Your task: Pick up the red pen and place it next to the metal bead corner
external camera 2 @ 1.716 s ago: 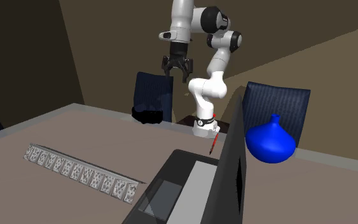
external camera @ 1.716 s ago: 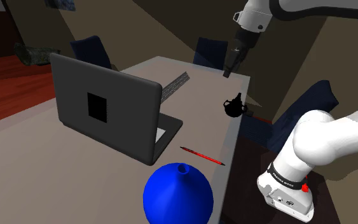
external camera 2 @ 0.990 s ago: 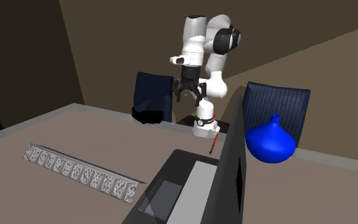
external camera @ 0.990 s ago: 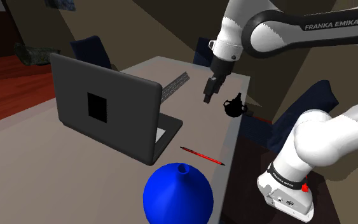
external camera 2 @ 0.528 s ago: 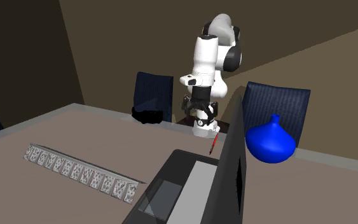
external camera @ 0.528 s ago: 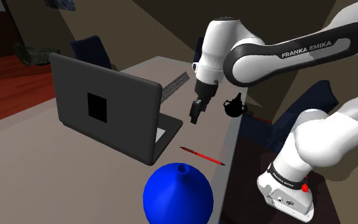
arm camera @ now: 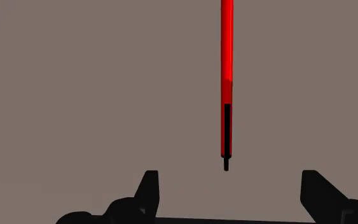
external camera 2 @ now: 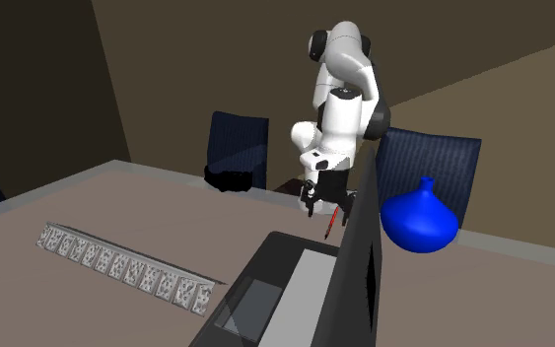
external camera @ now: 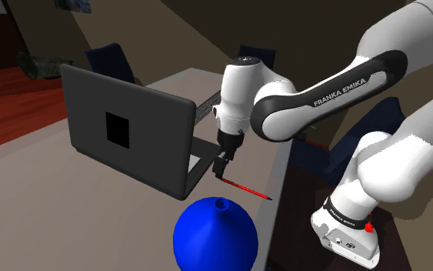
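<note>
We see the gripper (external camera: 222,168) hanging fingers-down close over the table (external camera: 178,83), right above the end of the red pen (external camera: 245,189) that lies nearest the laptop (external camera: 130,135). Its fingers are spread apart and clasp nothing. In the wrist view the pen (arm camera: 227,83) lies flat on the bare tabletop, its black tip pointing back toward the gap between the two fingers (arm camera: 147,191), and it touches neither of them.

In the shoulder view the pen runs off toward 4 o'clock from the gripper, near the table's edge. A blue vase (external camera: 215,235) stands at about 7 o'clock from the pen, and the open laptop sits at 9 o'clock from the gripper.

In the second exterior view the gripper (external camera 2: 315,205) hangs just beside the laptop's (external camera 2: 339,286) raised screen, with the pen (external camera 2: 332,223) at 5 o'clock from it. The metal bead corner (external camera 2: 122,264) lies well apart, at 8 o'clock from the gripper, across the table.
</note>
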`<state>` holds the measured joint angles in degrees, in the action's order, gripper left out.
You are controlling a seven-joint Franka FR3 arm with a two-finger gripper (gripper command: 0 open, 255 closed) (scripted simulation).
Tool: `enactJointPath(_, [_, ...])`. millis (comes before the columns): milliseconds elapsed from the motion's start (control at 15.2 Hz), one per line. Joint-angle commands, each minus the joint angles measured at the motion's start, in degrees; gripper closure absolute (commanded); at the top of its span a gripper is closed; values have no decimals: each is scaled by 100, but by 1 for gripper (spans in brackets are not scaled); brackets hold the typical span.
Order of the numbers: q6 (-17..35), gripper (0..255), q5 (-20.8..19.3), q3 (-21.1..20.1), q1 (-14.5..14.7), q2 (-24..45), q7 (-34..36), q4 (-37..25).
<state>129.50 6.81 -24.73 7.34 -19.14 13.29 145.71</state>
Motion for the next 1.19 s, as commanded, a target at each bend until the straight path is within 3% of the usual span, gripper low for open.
enactJointPath(0, [175,0,-43,-72,-6,186,66,7])
enactJointPath(396, [772,0,-197,-170,-81,592,191,219])
enactJointPath(924, [772,0,-197,-169,-80,592,191,219])
enactJointPath(990, [772,255,-197,-169,-80,592,191,219])
enactJointPath(1122, [772,255,-197,-169,-80,592,191,219])
